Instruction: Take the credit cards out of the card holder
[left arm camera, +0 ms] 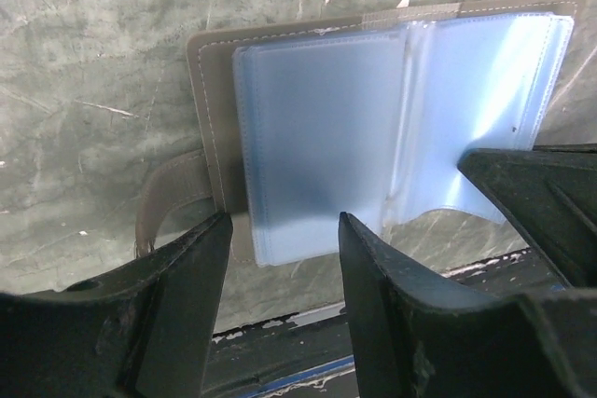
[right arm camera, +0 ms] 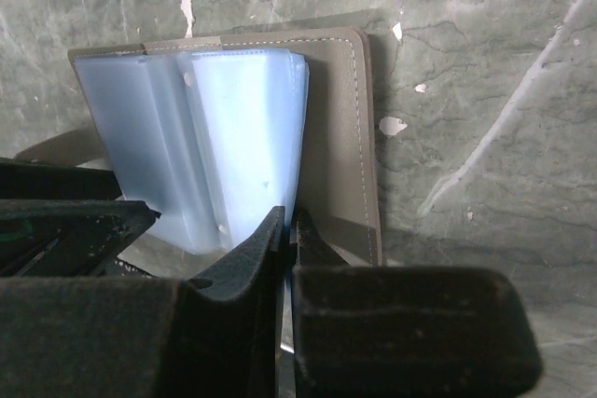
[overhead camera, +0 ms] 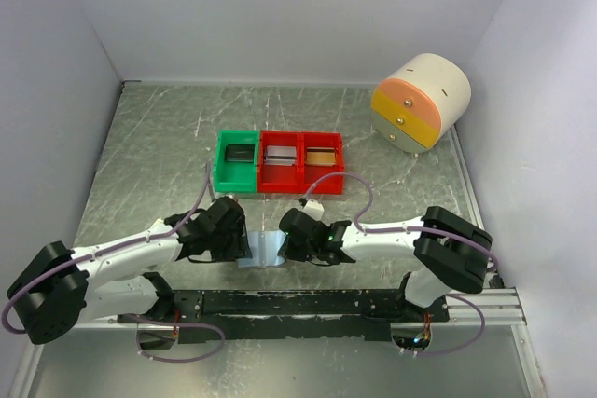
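The card holder (overhead camera: 264,251) lies open near the table's front edge, between my two grippers. In the left wrist view its grey cover (left arm camera: 210,109) and pale blue pockets (left arm camera: 326,137) show, with no orange card in them. My left gripper (left arm camera: 284,240) is open and empty just in front of the left panel's near edge. My right gripper (right arm camera: 290,227) is shut on the near edge of the right-hand pale blue pocket (right arm camera: 247,128), over the grey cover (right arm camera: 340,137). An orange-tan credit card (overhead camera: 322,157) lies in the right red bin.
Three bins stand in a row behind the holder: a green bin (overhead camera: 221,167), a red bin (overhead camera: 282,181) and a second red bin (overhead camera: 338,159). A cream drum with an orange and yellow face (overhead camera: 422,100) sits at the back right. White walls close in the table.
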You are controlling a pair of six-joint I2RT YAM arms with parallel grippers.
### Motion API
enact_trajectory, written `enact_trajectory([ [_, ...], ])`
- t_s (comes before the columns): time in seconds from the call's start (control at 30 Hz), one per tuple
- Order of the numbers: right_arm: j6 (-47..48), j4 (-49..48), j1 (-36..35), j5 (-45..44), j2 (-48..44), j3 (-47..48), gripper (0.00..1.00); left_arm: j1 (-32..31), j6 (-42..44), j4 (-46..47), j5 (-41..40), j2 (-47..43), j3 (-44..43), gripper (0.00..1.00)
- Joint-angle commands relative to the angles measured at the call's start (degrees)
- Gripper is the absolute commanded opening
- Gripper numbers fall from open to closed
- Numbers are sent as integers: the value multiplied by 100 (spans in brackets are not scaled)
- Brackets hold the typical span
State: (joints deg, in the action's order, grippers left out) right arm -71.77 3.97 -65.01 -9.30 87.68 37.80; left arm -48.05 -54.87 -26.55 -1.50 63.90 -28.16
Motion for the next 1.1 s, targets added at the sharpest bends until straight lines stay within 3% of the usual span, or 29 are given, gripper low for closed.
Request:
enact_trajectory([
  [0.0,46,187,2,119,221,-148,3,-34,82,392,192,258,44,59],
  [0.23,114,144,13,172,246,-115,3,-36,-44,1082,691,332,258,45],
  [0.87,189,82,7,271,309,-45,3,-34,-551,1405,857,-160,385,50],
  [1.07,174,82,14,236,211,-72,3,-36,-485,1039,607,87,156,42],
])
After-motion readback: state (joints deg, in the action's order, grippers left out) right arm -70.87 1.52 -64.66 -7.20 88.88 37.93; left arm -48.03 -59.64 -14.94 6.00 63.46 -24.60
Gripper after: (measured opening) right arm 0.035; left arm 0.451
